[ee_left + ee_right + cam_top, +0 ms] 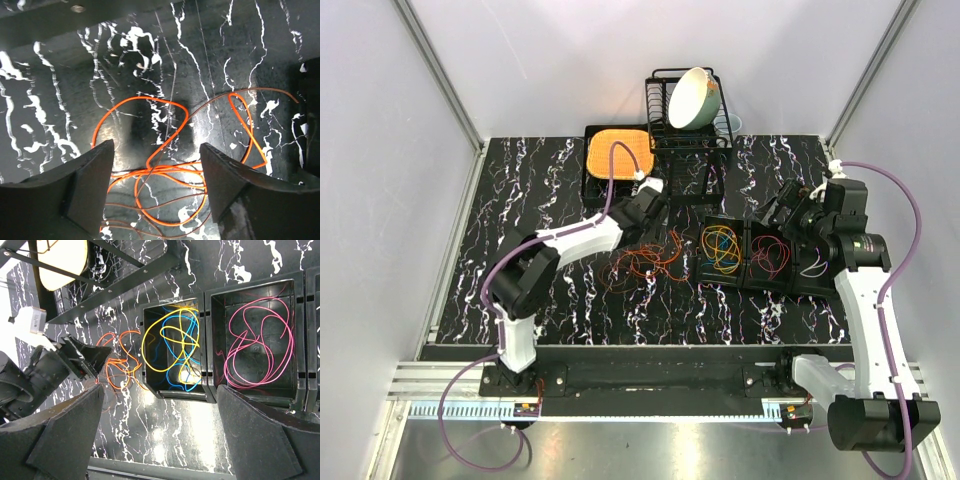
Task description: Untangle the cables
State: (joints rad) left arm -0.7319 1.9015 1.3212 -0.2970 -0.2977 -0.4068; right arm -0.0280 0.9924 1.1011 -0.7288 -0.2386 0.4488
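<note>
My left gripper (156, 150), jaws apart, hung straight over the orange cables (150, 102) tangled on the table (60, 100), loops running crosswise between my fingers (85, 185); my right gripper (160, 390), spread wide, sat farther off above the bins (208, 335).

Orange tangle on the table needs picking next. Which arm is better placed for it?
Left. The left gripper hangs right over the orange cables, jaws open on either side of the strands. The right gripper, also open, is off by the bins, away from that tangle.
</note>
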